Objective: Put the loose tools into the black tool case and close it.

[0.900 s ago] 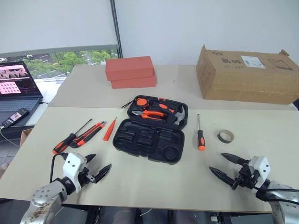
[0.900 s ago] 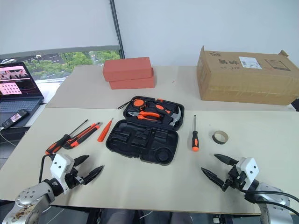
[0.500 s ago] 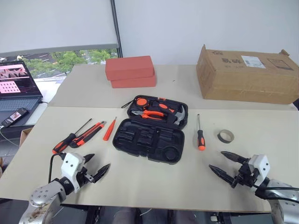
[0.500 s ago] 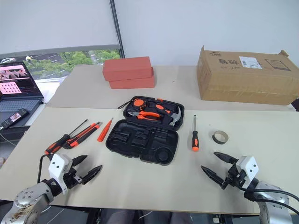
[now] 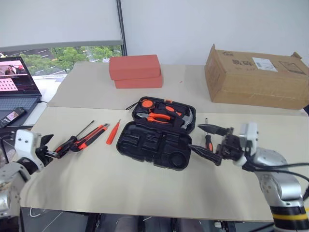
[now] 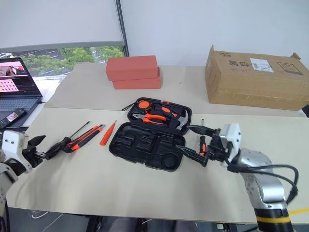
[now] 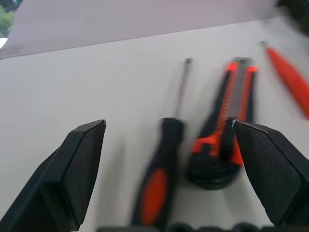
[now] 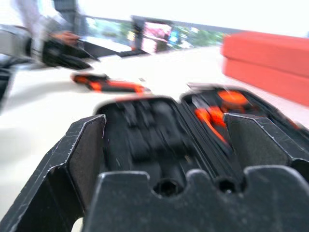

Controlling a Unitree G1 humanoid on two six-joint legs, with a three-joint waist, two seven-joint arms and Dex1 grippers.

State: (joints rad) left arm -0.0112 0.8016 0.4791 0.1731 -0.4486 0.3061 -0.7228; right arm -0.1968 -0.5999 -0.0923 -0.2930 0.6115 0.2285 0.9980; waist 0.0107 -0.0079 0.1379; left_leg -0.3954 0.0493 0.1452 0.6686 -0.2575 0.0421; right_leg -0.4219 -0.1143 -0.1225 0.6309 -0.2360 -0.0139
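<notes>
The black tool case is being left wide open at frame centre. The right gripper is being held fully spread, gripping nothing, just right of it over a screwdriver. The left gripper, also fully spread and empty, is being hovered at the lower left beside another screwdriver and the utility knife.
</notes>
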